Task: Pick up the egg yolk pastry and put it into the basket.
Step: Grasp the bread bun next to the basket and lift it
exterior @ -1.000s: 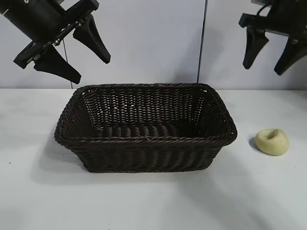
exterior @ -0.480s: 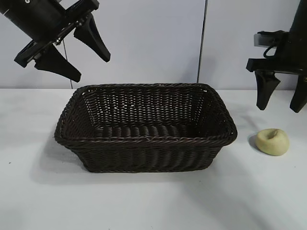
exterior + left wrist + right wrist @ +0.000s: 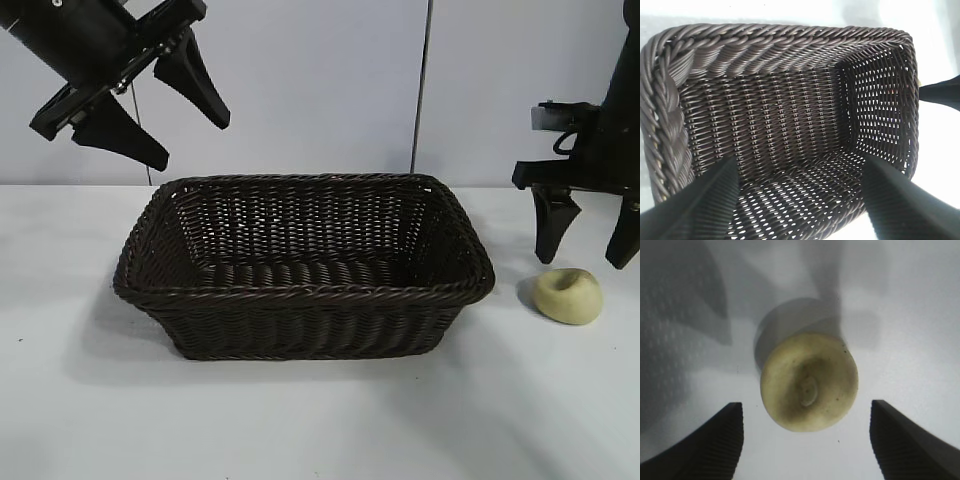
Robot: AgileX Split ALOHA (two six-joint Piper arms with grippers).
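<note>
Far left, at ten o'clock from the basket [image 3: 300, 295]: the left gripper [image 3: 190, 145]. Hung high in the air, tilted down toward the basket's middle. Stood with jaws well parted and nothing between them. In the left wrist view [image 3: 799, 162], looked straight into the basket [image 3: 790, 35], with both dark fingers [image 3: 705, 200] framing the woven floor and touching none of it.

Centre: the dark brown wicker basket. Sat flat on the white table [image 3: 300, 420], long side to the exterior camera, with flared walls and a braided rim. Held nothing inside, as far as both views showed.

Behind it, at twelve o'clock: a pale wall panel [image 3: 300, 90] with a dark vertical seam [image 3: 422, 90].

Right, at three o'clock from the basket: the egg yolk pastry [image 3: 568, 296]. Lay on the table just beside the basket's right end, apart from the rim, with its brownish dimple facing up.

Directly at twelve o'clock above the pastry: the right gripper [image 3: 584, 262]. Pointed straight down, with jaws spread wider than the pastry and grasping nothing. Hovered with fingertips close over it, not touching. In the right wrist view [image 3: 806, 407], showed the pastry [image 3: 809, 382] centred between the two ribbed pads [image 3: 720, 440], with a gap of bare table on either side.
</note>
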